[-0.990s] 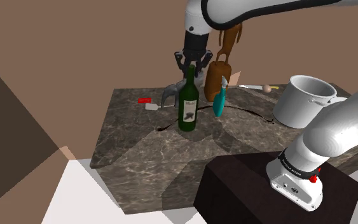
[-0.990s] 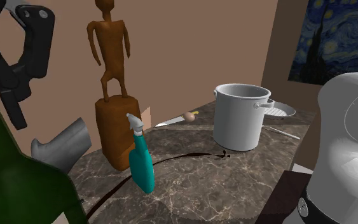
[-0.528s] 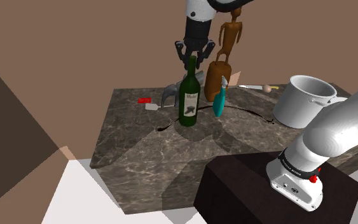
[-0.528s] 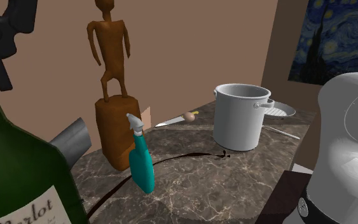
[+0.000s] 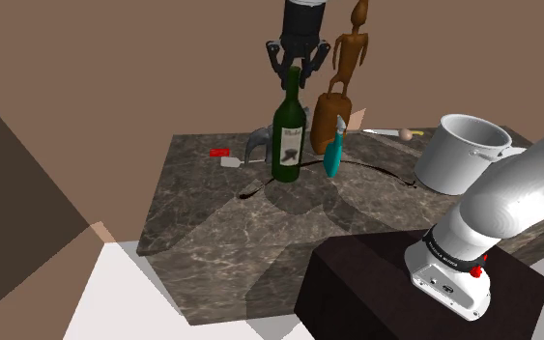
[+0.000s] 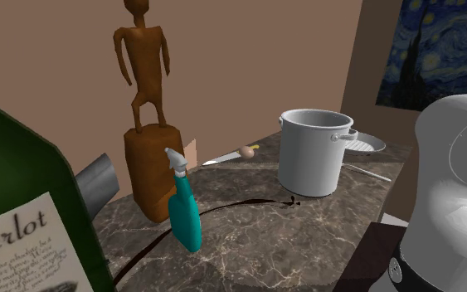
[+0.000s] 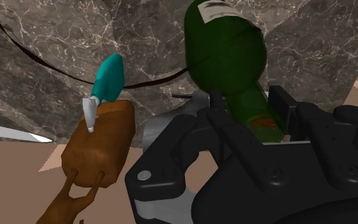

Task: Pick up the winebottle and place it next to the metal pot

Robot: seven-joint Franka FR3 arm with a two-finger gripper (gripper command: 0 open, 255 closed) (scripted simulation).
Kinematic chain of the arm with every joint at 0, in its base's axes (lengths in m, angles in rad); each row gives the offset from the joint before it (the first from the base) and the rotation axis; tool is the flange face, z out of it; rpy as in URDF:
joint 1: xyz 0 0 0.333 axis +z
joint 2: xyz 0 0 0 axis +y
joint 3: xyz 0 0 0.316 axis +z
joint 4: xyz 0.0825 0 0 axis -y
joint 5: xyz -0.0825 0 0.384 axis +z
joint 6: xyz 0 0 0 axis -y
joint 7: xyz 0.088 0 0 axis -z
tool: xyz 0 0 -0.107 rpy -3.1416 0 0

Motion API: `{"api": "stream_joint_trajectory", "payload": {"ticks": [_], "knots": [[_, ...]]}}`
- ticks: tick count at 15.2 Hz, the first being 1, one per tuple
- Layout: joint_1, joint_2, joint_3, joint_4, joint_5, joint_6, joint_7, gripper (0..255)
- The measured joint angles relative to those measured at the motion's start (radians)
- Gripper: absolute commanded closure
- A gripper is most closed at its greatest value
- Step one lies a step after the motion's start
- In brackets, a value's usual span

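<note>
A dark green wine bottle (image 5: 289,126) with a white label hangs upright just above the marble table (image 5: 212,232). My black gripper (image 5: 293,73) is shut on its neck from above. In the wrist view the fingers (image 7: 217,105) clasp the bottle's neck (image 7: 250,108), and the bottle's body (image 7: 225,51) points down at the table. The bottle (image 6: 16,216) looms large at the second exterior view's left edge. The grey metal pot (image 5: 460,155) (image 6: 310,153) stands upright far off toward the shoulder view's right.
A brown figure statue (image 5: 342,87) (image 6: 144,124) and a teal spray bottle (image 5: 334,150) (image 6: 184,211) stand between bottle and pot. A grey curved object (image 5: 257,143) and a small red item (image 5: 219,153) lie behind the bottle. A plate (image 6: 364,143) sits behind the pot.
The gripper has risen, taking the wine bottle with it, so the bottle's base has come up off the table. Everything else stays put.
</note>
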Motion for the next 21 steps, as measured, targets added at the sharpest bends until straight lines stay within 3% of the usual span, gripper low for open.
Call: {"api": "stream_joint_trajectory", "payload": {"ticks": [21], "knots": [[-0.007, 0.116, 0.019, 0.408, -0.048, -0.303, 0.024, 255]]}}
